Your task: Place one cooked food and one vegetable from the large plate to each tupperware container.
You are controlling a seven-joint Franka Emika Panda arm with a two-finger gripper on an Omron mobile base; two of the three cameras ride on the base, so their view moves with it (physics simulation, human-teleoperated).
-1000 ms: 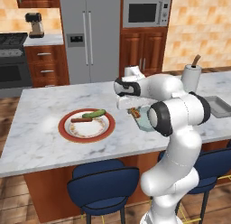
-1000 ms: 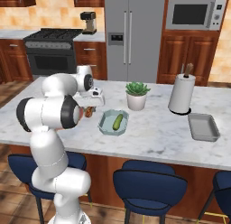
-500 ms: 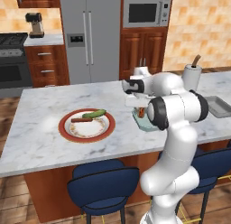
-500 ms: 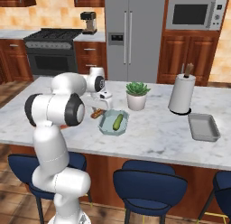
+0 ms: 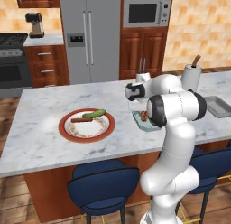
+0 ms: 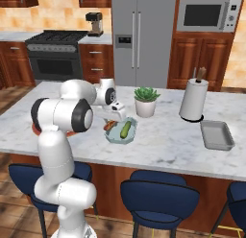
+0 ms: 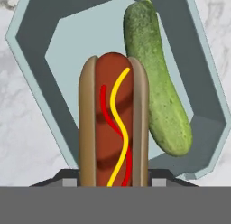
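My gripper (image 7: 113, 179) is shut on the cooked food, a sausage in a tan bun (image 7: 113, 123) with red and yellow stripes. It hangs just over the pale teal tupperware container (image 7: 31, 24), where one green cucumber (image 7: 158, 83) lies. From the right base view the gripper (image 6: 113, 120) holds the bun (image 6: 109, 125) at the tub's (image 6: 120, 138) left edge, beside the cucumber (image 6: 125, 130). The large plate (image 5: 67, 133) has a red rim and carries a plain sausage (image 5: 81, 120) and another cucumber (image 5: 94, 114). The grey container (image 6: 216, 135) stands at the far right.
A potted plant (image 6: 145, 100) stands just behind the teal tub. A paper towel roll (image 6: 193, 99) rises behind the grey container. Blue stools (image 5: 103, 184) line the counter's near edge.
The arm has swung from the plate's side toward the teal container, carrying the sausage in its bun. It now hangs lower, right over the tub.
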